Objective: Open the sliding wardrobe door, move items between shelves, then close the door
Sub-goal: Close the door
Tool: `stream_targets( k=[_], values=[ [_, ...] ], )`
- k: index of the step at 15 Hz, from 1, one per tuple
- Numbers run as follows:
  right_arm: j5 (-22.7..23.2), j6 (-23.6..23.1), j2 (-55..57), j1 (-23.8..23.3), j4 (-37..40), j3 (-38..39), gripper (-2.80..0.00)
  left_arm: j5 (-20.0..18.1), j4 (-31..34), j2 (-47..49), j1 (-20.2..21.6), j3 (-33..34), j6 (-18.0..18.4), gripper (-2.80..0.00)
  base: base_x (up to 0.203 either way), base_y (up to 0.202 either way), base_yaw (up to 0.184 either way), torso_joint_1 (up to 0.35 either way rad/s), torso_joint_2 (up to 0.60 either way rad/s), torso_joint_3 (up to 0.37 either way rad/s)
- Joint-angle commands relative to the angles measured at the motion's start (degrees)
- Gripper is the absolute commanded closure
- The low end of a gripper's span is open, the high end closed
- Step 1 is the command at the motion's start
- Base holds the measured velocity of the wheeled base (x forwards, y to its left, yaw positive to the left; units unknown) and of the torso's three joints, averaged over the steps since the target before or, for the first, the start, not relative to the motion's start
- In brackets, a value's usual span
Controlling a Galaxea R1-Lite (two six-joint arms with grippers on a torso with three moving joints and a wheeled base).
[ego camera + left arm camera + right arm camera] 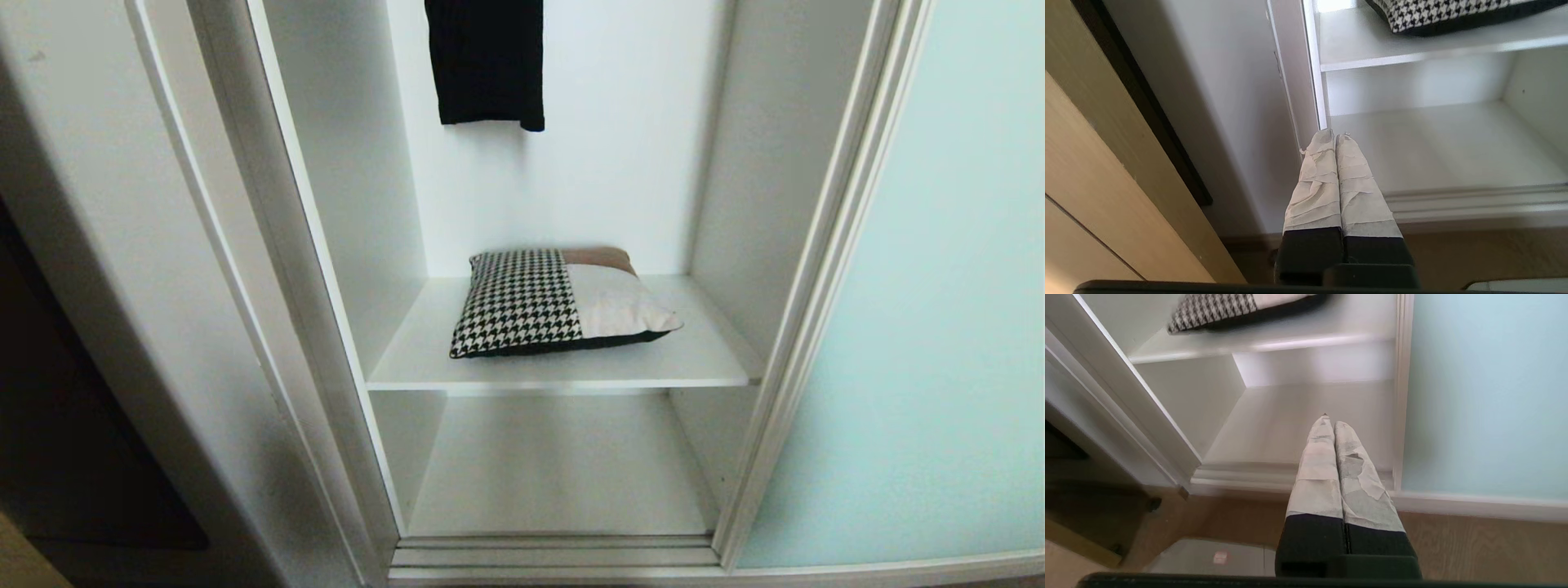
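The sliding wardrobe door [922,327], pale aqua frosted glass in a slim frame, stands slid to the right, so the compartment is open. On the upper white shelf [408,359] lies the cushion [547,302], houndstooth with brown and grey patches; it also shows as the cushion [1453,14] and the cushion [1229,310]. The lower shelf [555,465] is bare. Neither arm shows in the head view. My left gripper [1335,136] is shut and holds nothing, low before the wardrobe's left edge. My right gripper [1329,424] is shut and holds nothing, low near the door's frame [1399,416].
A black garment [487,61] hangs at the back above the cushion. The white side wall panel [163,286] stands left of the opening. The ridged floor track [555,555] runs along the bottom. A wooden floor [1486,547] lies in front, with light wood furniture [1094,183] at the left.
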Motion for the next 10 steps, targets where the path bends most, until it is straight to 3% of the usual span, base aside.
stream_targets(
  k=[1,6,8,10],
  values=[
    [0.13,0.23,0.4,0.03,-1.21,1.54,0.0,0.18,-0.16,0.14,0.02,0.16,-1.87,0.0,0.0,0.0,0.0,0.0,0.0,0.0],
    [-0.31,0.13,0.4,0.03,-3.99,4.1,0.0,0.1,-0.16,0.14,0.02,0.16,-2.03,0.0,0.0,0.0,0.0,0.0,0.0,0.0],
    [-0.57,-2.77,0.4,0.03,-4.76,5.2,0.0,0.1,-0.16,0.14,0.02,0.16,-2.03,0.0,0.0,0.0,0.0,0.0,0.0,0.0],
    [-4.67,-4.17,0.4,0.03,-5.2,6.13,0.0,0.1,-0.16,0.14,0.02,0.16,-2.03,0.0,0.0,0.0,0.0,0.0,0.0,0.0]
  ],
)
